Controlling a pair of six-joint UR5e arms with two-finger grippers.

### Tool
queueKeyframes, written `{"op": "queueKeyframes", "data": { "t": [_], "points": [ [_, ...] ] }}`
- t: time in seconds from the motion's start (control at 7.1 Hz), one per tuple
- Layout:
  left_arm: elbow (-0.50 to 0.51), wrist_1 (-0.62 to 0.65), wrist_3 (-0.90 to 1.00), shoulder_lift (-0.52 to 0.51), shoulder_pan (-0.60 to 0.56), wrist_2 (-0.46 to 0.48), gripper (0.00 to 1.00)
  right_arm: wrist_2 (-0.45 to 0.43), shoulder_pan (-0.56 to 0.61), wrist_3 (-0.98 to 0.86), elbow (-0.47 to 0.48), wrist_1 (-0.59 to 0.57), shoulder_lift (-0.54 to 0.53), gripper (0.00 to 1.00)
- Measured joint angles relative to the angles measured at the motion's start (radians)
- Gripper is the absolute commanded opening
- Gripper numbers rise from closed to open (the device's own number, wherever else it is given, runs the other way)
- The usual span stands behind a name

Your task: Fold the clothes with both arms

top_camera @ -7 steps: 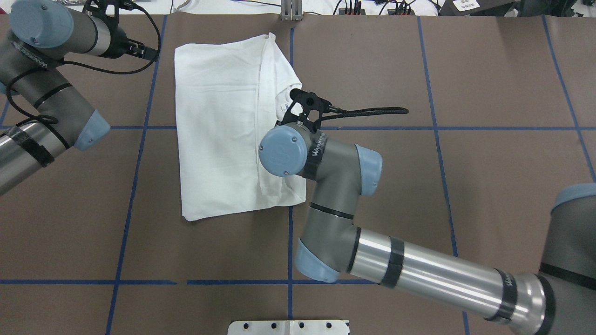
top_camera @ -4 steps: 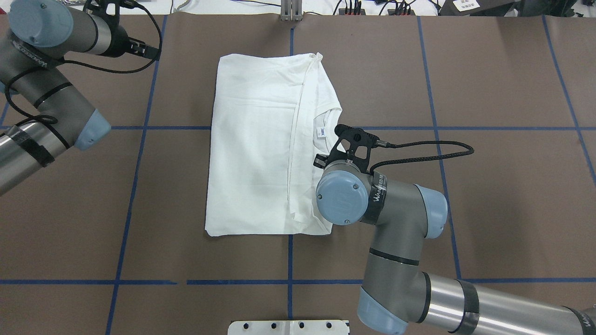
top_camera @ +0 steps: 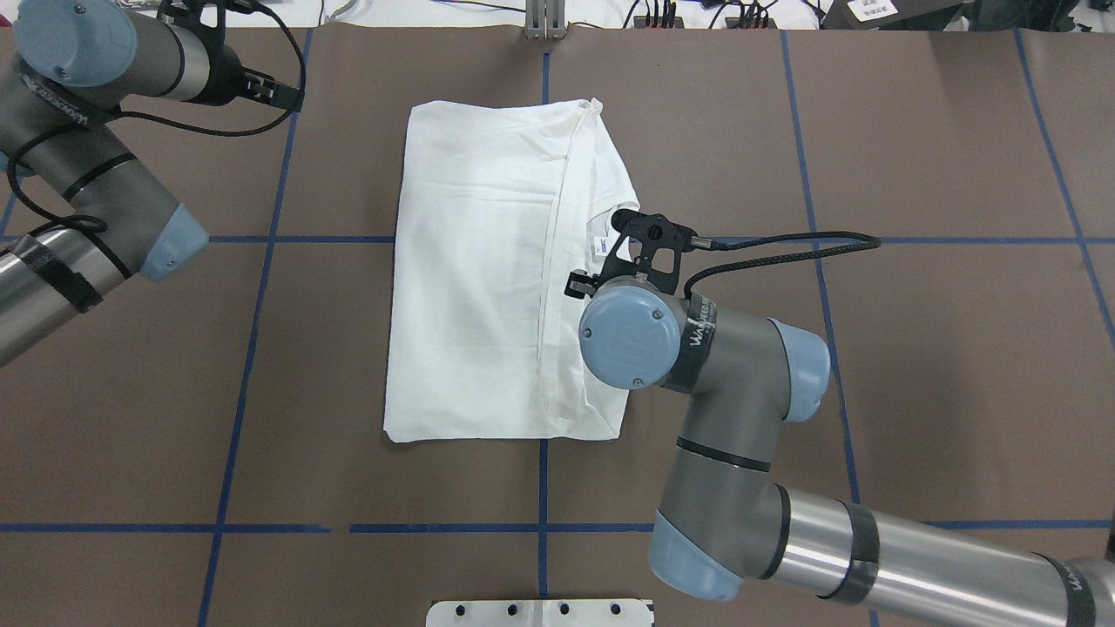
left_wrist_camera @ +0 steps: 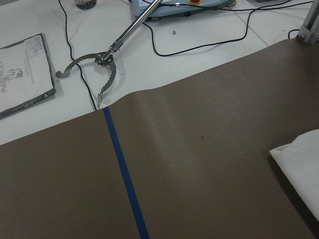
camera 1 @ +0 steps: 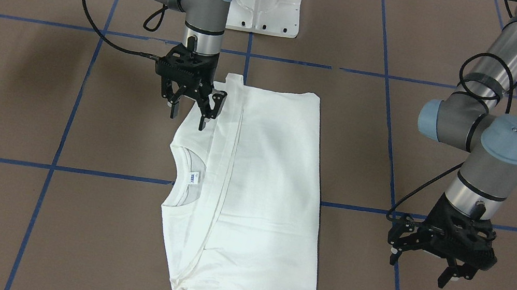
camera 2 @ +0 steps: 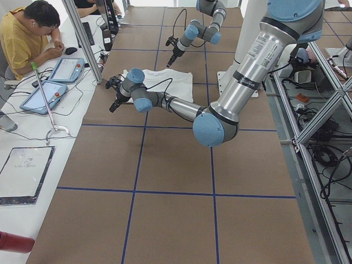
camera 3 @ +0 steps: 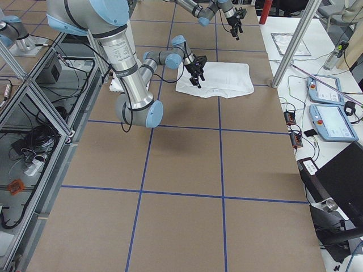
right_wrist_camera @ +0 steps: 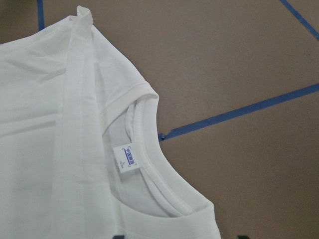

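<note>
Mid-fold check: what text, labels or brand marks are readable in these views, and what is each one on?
"WANNEED", then blurred characters: black strap on the right arm.
"WANNEED", rest unclear: matching strap on the left arm.
Neck label of the T-shirt: blue print, too small to read.
Sheet on the white bench: print blurred, unreadable.

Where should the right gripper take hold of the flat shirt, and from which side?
Probably the shoulder edge beside the collar, from above, over the table. The shirt lies flat, so only that layered edge offers a lip to the right gripper.
</note>
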Motion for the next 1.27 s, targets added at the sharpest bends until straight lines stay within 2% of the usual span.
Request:
{"op": "queueKeyframes", "data": {
  "t": [0.42, 0.56, 0.84, 1.27],
  "points": [
    [-0.043, 0.002, 0.001, 0.037, 0.003, 0.000, 1.00, 0.048, 0.018, -0.034, -0.369, -0.045, 0.299, 1.00],
    [-0.063, 0.005, 0.000, 0.054, 0.004, 0.000, 1.00, 0.080, 0.018, -0.062, -0.448, -0.057, 0.352, 1.00],
    [-0.075, 0.007, 0.001, 0.063, 0.007, 0.000, 1.00, 0.121, 0.015, -0.126, -0.492, -0.103, 0.378, 1.00],
    [-0.075, 0.008, 0.002, 0.064, 0.009, 0.000, 1.00, 0.152, 0.000, -0.165, -0.493, -0.158, 0.372, 1.00]
  ]
}}
